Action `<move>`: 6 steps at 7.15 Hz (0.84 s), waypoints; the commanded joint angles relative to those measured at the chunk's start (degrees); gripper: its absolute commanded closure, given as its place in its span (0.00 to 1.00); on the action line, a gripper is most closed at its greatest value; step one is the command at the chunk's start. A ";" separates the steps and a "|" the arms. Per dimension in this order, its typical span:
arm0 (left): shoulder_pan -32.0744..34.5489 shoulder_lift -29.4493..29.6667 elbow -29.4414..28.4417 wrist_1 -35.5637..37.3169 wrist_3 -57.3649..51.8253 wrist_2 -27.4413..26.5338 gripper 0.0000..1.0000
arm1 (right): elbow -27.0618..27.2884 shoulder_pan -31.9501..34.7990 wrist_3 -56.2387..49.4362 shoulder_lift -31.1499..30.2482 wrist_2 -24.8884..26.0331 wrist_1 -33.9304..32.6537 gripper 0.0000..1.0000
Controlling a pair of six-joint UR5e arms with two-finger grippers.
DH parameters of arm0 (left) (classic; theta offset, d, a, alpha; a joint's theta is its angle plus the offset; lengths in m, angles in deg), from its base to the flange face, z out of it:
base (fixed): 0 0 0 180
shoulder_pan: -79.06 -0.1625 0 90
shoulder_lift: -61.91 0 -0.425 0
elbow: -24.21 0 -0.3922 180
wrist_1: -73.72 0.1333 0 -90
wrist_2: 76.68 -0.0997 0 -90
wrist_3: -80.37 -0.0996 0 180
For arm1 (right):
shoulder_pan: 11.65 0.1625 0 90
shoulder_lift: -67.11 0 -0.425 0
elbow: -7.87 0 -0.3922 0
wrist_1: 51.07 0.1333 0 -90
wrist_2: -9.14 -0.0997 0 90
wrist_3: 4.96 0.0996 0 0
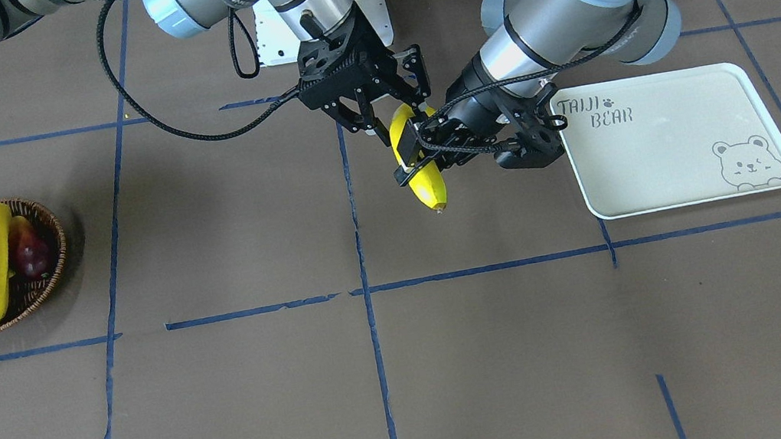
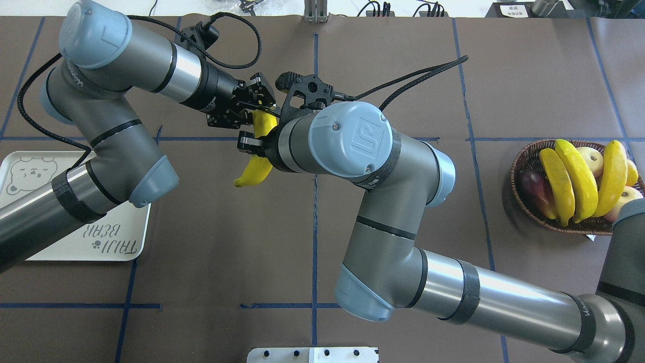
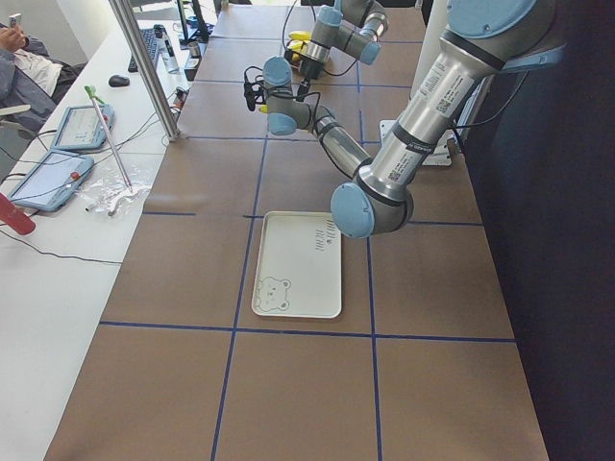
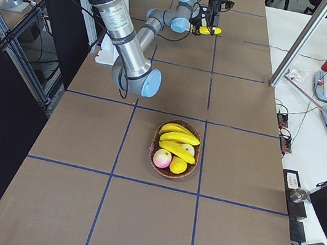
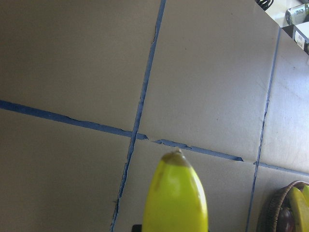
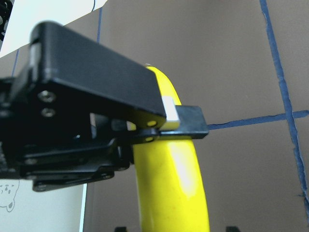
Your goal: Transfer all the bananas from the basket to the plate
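One banana (image 1: 427,187) hangs over the middle of the table, dark tip down. My left gripper (image 1: 416,157) is shut on its middle; in the right wrist view a black finger (image 6: 96,72) of it presses against the banana (image 6: 174,183). My right gripper (image 1: 394,114) is at the banana's upper end, open, its fingers standing a little off each side. Three bananas (image 2: 579,179) lie across the wicker basket (image 2: 519,161) on the table's right. The off-white plate (image 1: 660,156), printed with a bear, holds nothing and lies beside my left gripper.
Red and cream rounded fruits (image 1: 31,250) lie in the basket under the bananas. Blue tape lines cross the brown table. A white mounting plate (image 2: 312,354) sits at the robot's base. Tablets and cables lie on the side bench (image 3: 72,144), where a person sits.
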 commanded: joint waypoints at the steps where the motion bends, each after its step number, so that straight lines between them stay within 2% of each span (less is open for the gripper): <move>1: 0.16 -0.19 0.01 0.02 0.07 0.00 1.00 | 0.28 0.21 -0.12 0.04 -0.42 0.02 0.00; 2: 0.77 -0.71 0.01 0.11 -0.20 0.00 1.00 | 1.33 0.91 -0.03 0.04 -0.94 -0.59 0.00; 3: 1.74 -1.50 0.01 0.63 -0.46 0.00 1.00 | 1.34 2.83 -0.03 -0.13 -4.17 -2.77 0.00; 4: 3.92 -5.07 0.10 0.81 -0.55 0.17 1.00 | 1.34 5.11 -0.90 -0.40 -8.03 -7.23 0.00; 6: 8.85 -12.63 0.01 1.42 -1.07 0.44 1.00 | 1.16 9.15 -8.52 -1.27 -11.65 -17.94 0.00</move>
